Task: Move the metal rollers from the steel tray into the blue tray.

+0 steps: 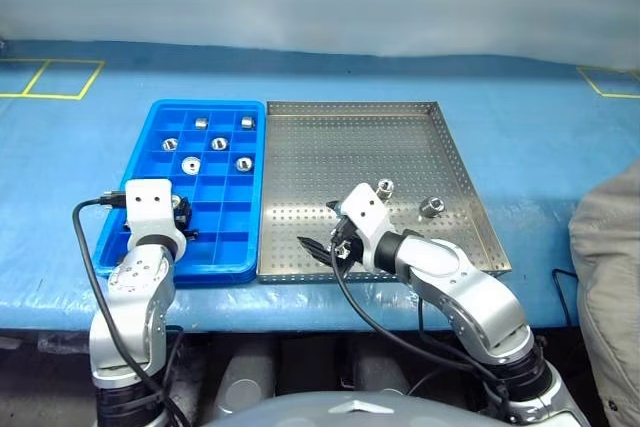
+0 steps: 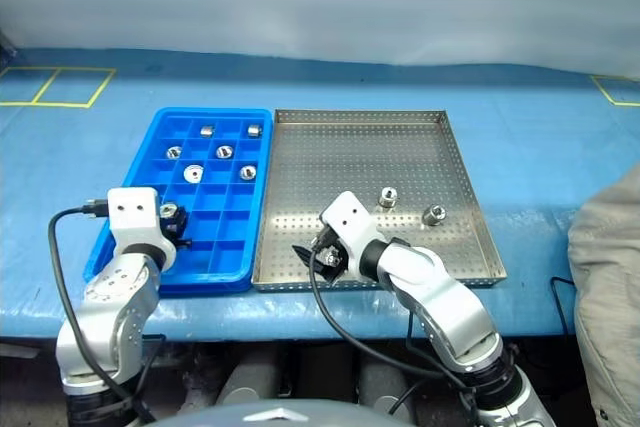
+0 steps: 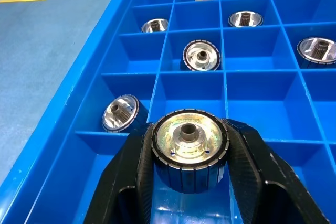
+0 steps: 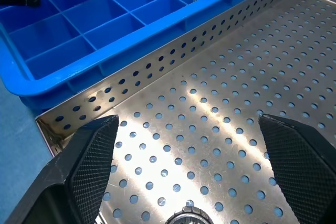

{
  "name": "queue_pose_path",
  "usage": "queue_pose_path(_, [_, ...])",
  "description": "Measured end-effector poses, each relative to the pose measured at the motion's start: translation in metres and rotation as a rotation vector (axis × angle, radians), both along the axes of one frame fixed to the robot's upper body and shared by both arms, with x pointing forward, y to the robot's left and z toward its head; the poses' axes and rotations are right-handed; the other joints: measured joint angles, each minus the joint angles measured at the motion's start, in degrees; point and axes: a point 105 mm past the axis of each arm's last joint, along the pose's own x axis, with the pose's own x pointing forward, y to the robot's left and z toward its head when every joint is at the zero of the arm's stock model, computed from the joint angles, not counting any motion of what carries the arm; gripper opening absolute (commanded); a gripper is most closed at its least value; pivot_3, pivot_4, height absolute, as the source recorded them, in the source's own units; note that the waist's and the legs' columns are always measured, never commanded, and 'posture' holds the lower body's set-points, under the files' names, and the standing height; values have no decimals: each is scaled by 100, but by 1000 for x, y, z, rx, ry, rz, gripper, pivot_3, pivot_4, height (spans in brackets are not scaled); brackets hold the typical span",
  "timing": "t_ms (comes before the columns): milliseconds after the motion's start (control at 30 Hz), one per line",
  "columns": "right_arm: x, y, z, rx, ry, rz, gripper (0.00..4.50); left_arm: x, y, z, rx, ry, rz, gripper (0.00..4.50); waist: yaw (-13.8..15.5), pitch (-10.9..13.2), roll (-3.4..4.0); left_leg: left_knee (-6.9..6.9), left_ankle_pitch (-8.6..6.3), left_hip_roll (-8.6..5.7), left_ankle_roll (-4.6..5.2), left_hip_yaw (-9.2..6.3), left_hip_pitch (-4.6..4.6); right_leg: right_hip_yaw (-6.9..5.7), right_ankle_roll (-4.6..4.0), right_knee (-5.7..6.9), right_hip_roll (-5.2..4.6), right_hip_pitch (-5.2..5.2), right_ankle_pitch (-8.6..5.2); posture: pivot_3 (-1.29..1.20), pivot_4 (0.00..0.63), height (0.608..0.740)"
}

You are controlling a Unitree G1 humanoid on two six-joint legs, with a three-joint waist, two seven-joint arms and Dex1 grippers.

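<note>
Left tool (image 3: pixel 189 182) clamps 1 roller (image 3: pixel 189 140) over blue tray (image 3: pixel 79 129) | right tool (image 4: pixel 189 177) agape above steel tray (image 4: pixel 236 77)

I see a bright blue plastic compartment tray (image 1: pixel 150 162) at nine o'clock of a silver perforated steel tray (image 1: pixel 460 162) dotted with round holes. Shiny silver ridged metal rollers (image 1: pixel 219 143) glint. Black gripper fingers (image 3: pixel 126 171); blue table sheet (image 1: pixel 530 107) carries yellow lines (image 1: pixel 50 95).

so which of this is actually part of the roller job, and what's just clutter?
Job:
- metal rollers, three left in the steel tray
- blue tray, seven rollers in its compartments
- roller held in left tool
- right tool, open

Clutter:
- yellow tape marks
- grey fabric
</note>
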Motion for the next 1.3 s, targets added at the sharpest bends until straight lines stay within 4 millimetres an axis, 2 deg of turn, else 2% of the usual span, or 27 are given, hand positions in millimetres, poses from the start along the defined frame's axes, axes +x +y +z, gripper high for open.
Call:
queue_pose_path(200, [0,-4,-2,-6,3,-21,4500,2,-3,2,-14,-5,-23,4335,-2,0,-1,0,0,0,0,0,-1,0,-1,0,0,-1,-1,112,150,740])
queue_pose_path(233, [0,-5,-2,-3,5,-28,4500,6,-7,7,-14,-34,-52,4475,7,1,-1,0,0,0,0,-1,-3,-3,-3,-1,-1,-1,-1,112,150,740])
queue_pose_path(267, [-1,-7,-2,-2,6,-34,4500,9,-12,13,-18,-63,-90,4475,11,1,-1,2,0,0,0,-2,-3,-4,-5,-1,-2,0,0,101,150,740])
queue_pose_path(367, [-1,-18,0,-7,-6,-68,4500,21,-49,35,-71,-162,-325,4475,13,1,-1,11,-3,-3,5,0,-8,-6,-8,-2,-9,1,0,74,150,740])
queue_pose_path(400, [-1,-23,0,-7,-6,-84,4500,22,-68,40,-95,-176,-435,4475,0,1,0,15,-4,-3,8,3,-9,-4,-7,-3,-10,1,1,62,150,740])
queue_pose_path(500, [-3,-37,-2,-28,-3,-128,4500,19,-108,44,-116,-165,-687,4475,-50,1,1,15,-6,-2,10,6,-9,-1,-6,-2,-7,-2,0,35,150,740])
queue_pose_path(667, [-12,-59,-5,-55,16,-197,4500,19,-139,28,-109,-56,-959,4475,-123,1,6,15,-5,7,9,6,-5,-2,-7,2,8,-2,-7,0,150,740])
queue_pose_path(800, [-22,-64,-9,-68,46,-207,4500,13,-163,13,-99,43,-1188,4475,-187,1,7,15,-6,5,9,12,-6,3,-5,1,7,-4,-7,-35,150,740])
queue_pose_path(1000, [-25,-69,-8,-68,47,-237,4500,7,-181,-9,-70,165,-1381,4475,-270,1,7,16,-6,6,10,16,-6,7,-2,0,7,-5,-6,-82,150,740])
queue_pose_path(1100, [-25,-70,-8,-66,45,-252,4500,6,-183,-20,0,230,-1446,4475,-325,1,7,16,-6,6,10,17,-7,9,-2,1,7,-6,-6,-97,150,740])
queue_pose_path(1300, [-26,-69,-6,-58,33,-276,4500,13,-185,-31,109,281,-1498,4475,-398,1,7,16,-7,6,11,19,-7,12,-1,0,7,-8,-6,-109,150,740])
